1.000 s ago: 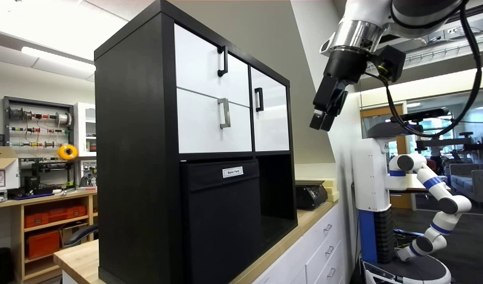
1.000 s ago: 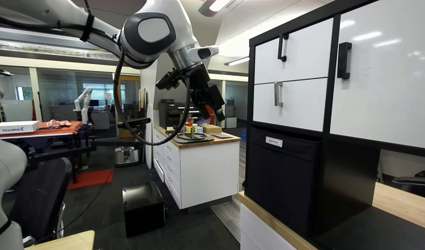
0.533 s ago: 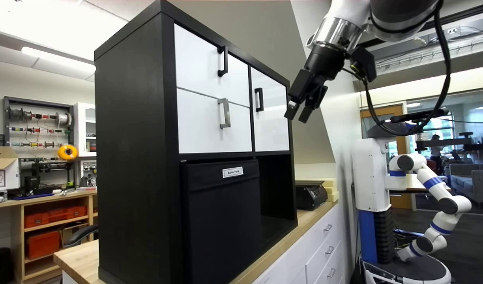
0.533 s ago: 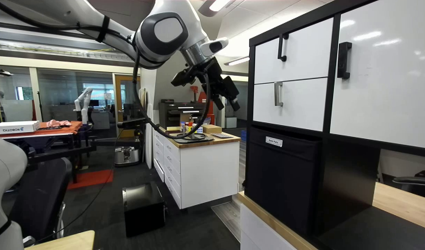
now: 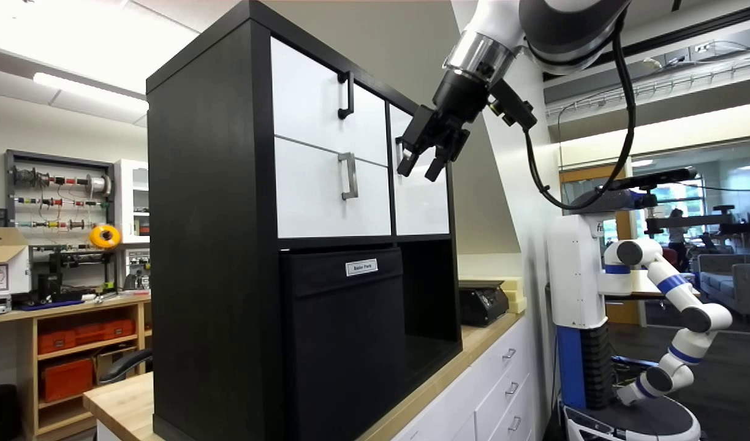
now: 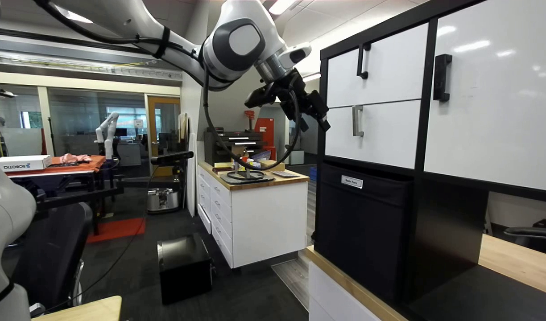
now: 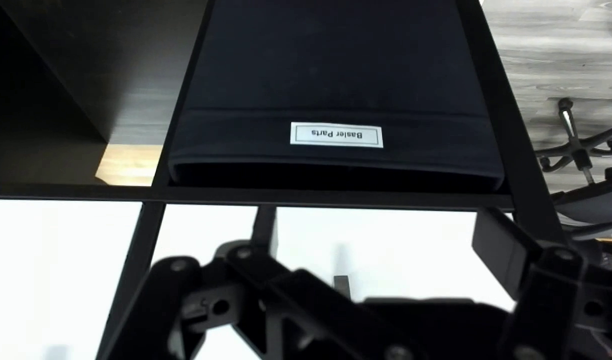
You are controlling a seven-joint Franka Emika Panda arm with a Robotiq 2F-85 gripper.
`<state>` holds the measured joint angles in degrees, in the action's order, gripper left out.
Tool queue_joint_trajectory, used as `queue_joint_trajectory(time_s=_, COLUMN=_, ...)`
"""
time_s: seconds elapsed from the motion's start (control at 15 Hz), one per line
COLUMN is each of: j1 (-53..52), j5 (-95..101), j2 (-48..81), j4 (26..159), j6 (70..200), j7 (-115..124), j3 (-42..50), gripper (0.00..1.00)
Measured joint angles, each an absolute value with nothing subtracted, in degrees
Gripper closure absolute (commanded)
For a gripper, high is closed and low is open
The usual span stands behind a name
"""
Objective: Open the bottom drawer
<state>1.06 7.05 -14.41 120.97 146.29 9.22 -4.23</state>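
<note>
The gripper [image 5: 420, 168] is hovering in front of the black cabinet [image 5: 203, 245], apart from it, with its fingers [image 7: 501, 252] standing wide and nothing being held between them; that spread is presumably leaving room for the upright grey metal handle [image 5: 352, 176] to slip in. In the wrist view the handle's lower end is showing beyond the fingers, nearer one than the other, so a small sideways correction is perhaps being called for before any grasp and pull. The handle is projecting from the bottom drawer [image 5: 314, 199], whose white front is sitting flush directly below the upper drawer [image 5: 314, 92], so the opening itself is seemingly not yet beginning, and that front is hiding any contents. Beneath the drawer, a black fabric bin [image 7: 326, 60] is sitting in the same cabinet, wearing a label [image 7: 336, 135] reading "Basler Parts" and so likely announcing its contents; the slot above its rim is looking too dark for judging what is inside. The cabinet is standing on a wooden table [image 5: 121, 395], probably bringing the drawers within the gripper's reach. Far behind, red cases [image 5: 87, 335] are lying in a wooden shelf unit [image 5: 27, 373], their contents not showing.
</note>
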Motion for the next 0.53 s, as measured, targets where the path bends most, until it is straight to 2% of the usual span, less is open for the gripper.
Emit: queue_joint_trajectory(time_s=0.53, j1=0.9, j5=10.2, j2=-6.2, j4=110.7, j6=147.1, j7=12.1, j3=-4.3, gripper=0.0)
